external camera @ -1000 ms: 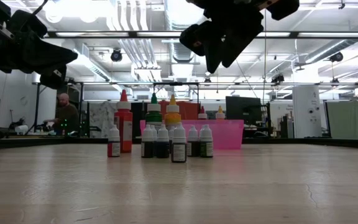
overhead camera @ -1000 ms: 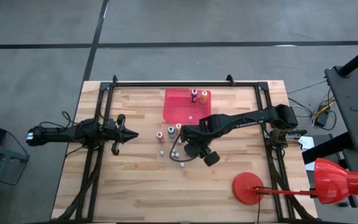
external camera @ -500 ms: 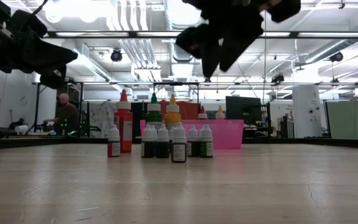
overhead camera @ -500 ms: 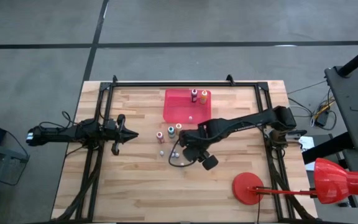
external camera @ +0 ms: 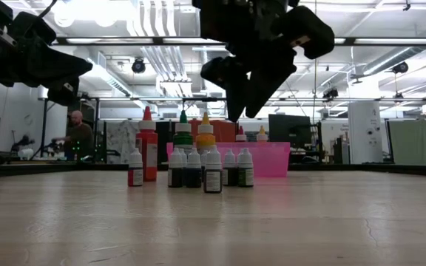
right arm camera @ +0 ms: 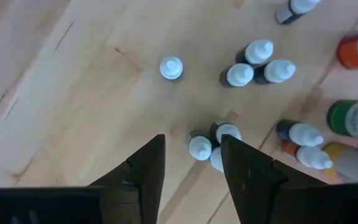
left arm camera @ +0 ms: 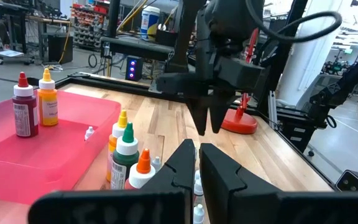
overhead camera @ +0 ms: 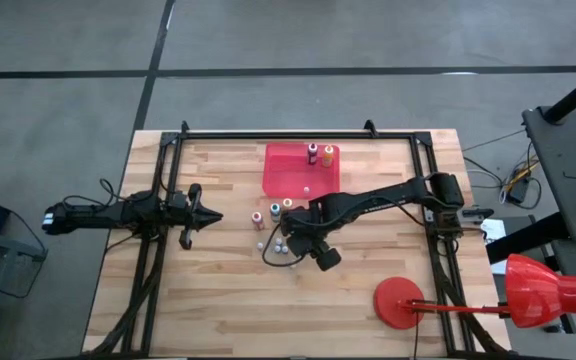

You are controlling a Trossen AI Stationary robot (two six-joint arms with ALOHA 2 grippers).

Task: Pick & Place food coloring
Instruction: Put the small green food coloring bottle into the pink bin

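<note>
Several small food coloring bottles [external camera: 205, 166] stand upright on their bases in a cluster mid-table, in the high view around [overhead camera: 276, 228]. Taller red, green and yellow ones [external camera: 183, 137] stand behind the small white-capped ones [right arm camera: 240, 74]. Three more bottles [overhead camera: 320, 153] stand in the flat red tray [overhead camera: 288, 175]. My right gripper [right arm camera: 191, 163] hangs open above the small bottles, fingers pointing down, with two white caps [right arm camera: 199, 147] showing between them; it touches nothing. My left gripper [overhead camera: 211, 215] waits shut, left of the cluster and above the table.
A red round-based stand [overhead camera: 398, 300] sits near the table's near right corner. A black frame [overhead camera: 268, 133] runs along the table's far edge and its sides. Bare wood [overhead camera: 218, 300] lies toward the near edge. A person [external camera: 76, 133] stands in the room behind.
My right gripper has moved toward the table's left and come down, from beside the cluster to right over the small bottles. The bottles have stayed where they were.
</note>
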